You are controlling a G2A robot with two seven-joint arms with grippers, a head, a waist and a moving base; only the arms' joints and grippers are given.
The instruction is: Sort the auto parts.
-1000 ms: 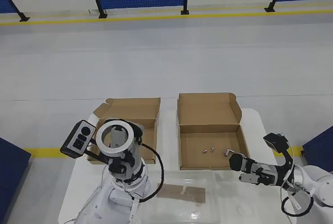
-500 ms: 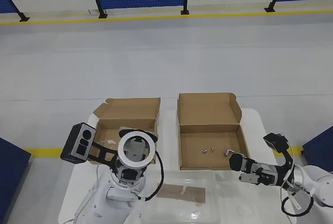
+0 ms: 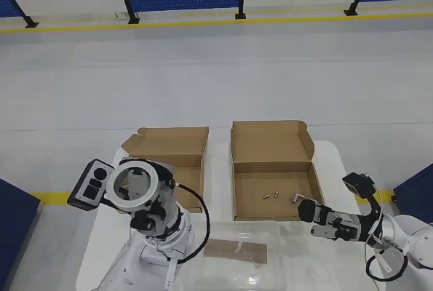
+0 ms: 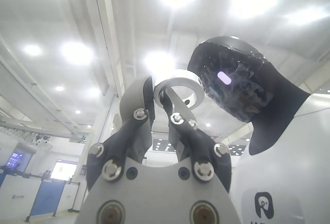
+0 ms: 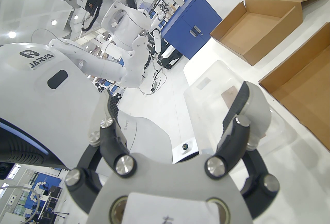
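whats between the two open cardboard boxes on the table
Nothing: a bare strip of white table separates the left box and right box, as the top view shows.

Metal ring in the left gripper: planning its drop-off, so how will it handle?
The metal ring looks rigid, probably dense for its size. Its smooth rim may slip, as the left gripper pinches only one wall. Round, it could roll if set on edge.

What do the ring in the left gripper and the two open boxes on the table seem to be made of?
Ring: probably metal, smooth silver-grey, with a bright sheen on its wall.
Box with small parts and other box: cardboard, matt brown, with folded flaps.
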